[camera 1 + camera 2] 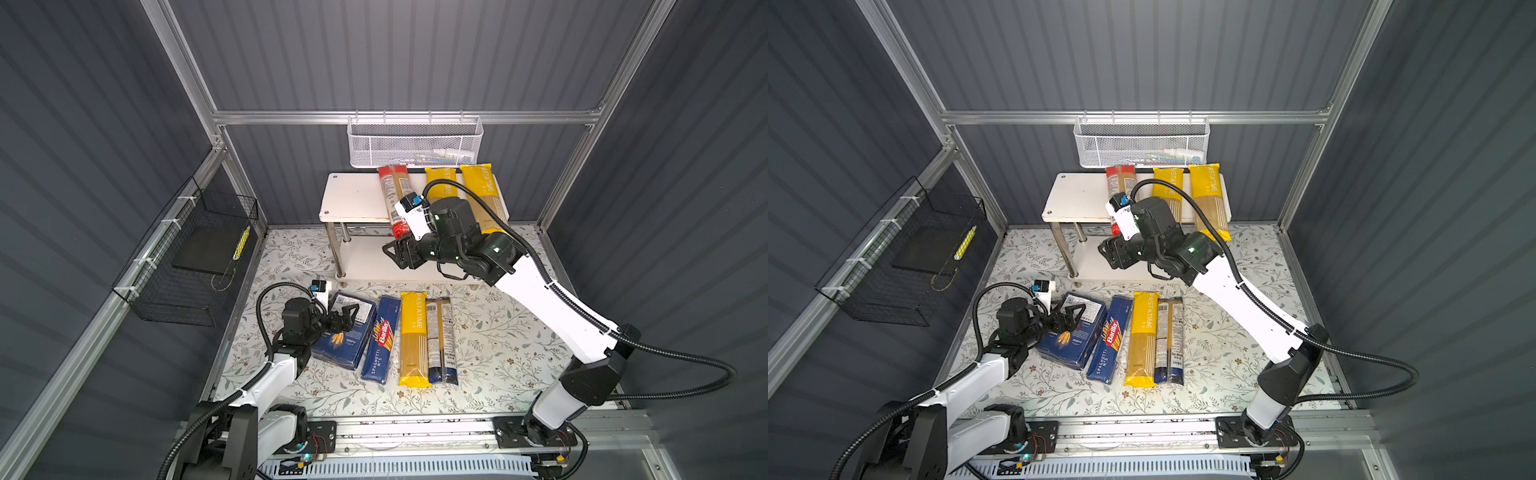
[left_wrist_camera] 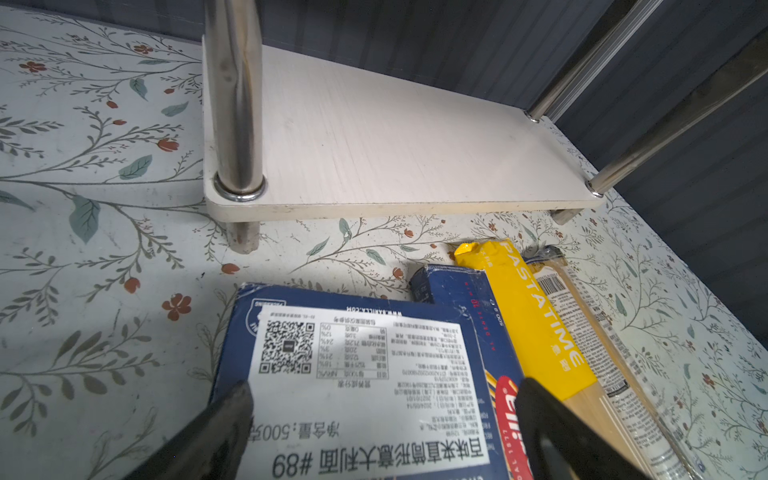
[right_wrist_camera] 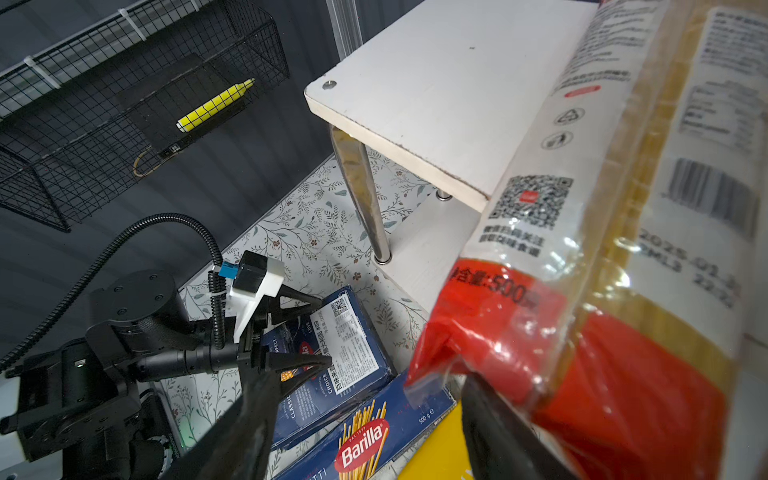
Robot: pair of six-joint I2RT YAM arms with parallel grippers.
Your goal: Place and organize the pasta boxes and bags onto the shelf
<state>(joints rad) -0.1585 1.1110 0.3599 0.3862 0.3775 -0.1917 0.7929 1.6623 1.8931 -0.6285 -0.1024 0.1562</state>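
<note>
The shelf (image 1: 353, 199) stands at the back. On its top board lie a red-ended bag (image 1: 392, 195) and two yellow PASTATIME bags (image 1: 442, 187) (image 1: 482, 195). The red end overhangs the front edge, and my right gripper (image 1: 386, 249) is open just below it; in the right wrist view the red-ended bag (image 3: 582, 332) lies against one finger. On the table lie the wide blue box (image 1: 345, 336), the slim SPAGHETTI box (image 1: 380, 340), a yellow bag (image 1: 413, 340) and a dark bag (image 1: 442, 340). My left gripper (image 2: 382, 415) is open over the wide box (image 2: 353, 395).
A white mesh basket (image 1: 415, 141) hangs on the back rail right above the shelf. A black wire basket (image 1: 195, 257) holding a yellow marker is fixed to the left wall. The shelf's lower board (image 2: 374, 145) is bare. Chrome legs (image 2: 237, 104) stand at its corners.
</note>
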